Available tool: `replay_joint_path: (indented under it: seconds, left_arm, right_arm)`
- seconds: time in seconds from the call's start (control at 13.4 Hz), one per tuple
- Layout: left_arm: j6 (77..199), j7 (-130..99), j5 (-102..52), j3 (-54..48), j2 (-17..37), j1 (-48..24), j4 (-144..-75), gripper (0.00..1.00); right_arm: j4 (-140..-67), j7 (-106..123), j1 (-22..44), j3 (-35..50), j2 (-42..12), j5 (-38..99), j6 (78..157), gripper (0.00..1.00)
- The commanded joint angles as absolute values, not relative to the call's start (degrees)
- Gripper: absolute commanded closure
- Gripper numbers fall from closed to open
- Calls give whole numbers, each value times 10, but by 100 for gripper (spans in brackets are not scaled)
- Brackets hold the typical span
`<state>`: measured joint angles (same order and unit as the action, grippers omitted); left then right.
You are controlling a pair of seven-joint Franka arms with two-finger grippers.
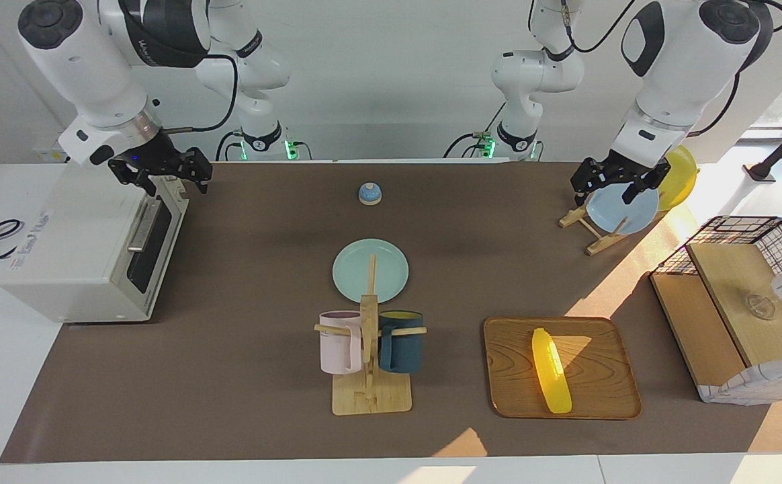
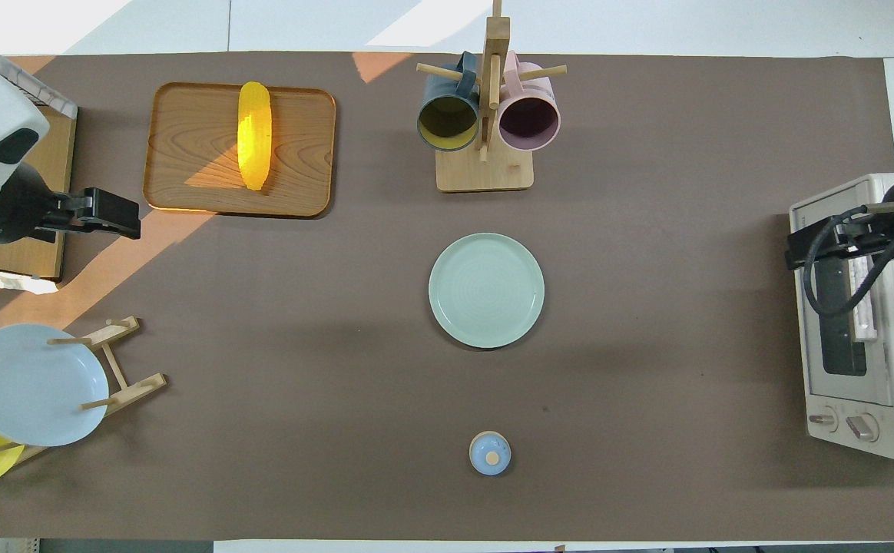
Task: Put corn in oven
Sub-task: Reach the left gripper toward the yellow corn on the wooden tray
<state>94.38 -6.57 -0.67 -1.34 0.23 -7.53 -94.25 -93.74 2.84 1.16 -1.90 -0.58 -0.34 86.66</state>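
Brown table mat carries a rounded wooden tray (image 1: 561, 367) with the glossy yellow corn cob (image 1: 551, 370) on it, long axis running nearer-to-farther from the robots, toward the left arm's end and well apart from the off-white toaster oven (image 1: 89, 250) at the right arm's end, door shut. Left gripper (image 1: 618, 181) hangs between the tray and the pale blue plate (image 1: 623, 210) in its wooden rack, fingers spread, empty, and looks the closer one to the corn. Right gripper (image 1: 162, 171) hovers above the oven's top edge, fingers apart, holding nothing.
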Motion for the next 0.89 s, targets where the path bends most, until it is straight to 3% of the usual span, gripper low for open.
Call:
replay_joint_path:
  seconds: [0.0,0.6,0.82]
  left_arm:
    - [949,-68,-9,-15,-7,-75,-957,0]
    - [961,-70,-10,-15,-7,-83,-957,0]
    - [1006,-72,-24,-15,3,-80,-957,0]
  right_arm:
    - [-939,22,12,-20,-1,10,873,0]
    - [-940,21,13,-19,1,10,873,0]
    - [-973,24,7,-19,14,10,881,0]
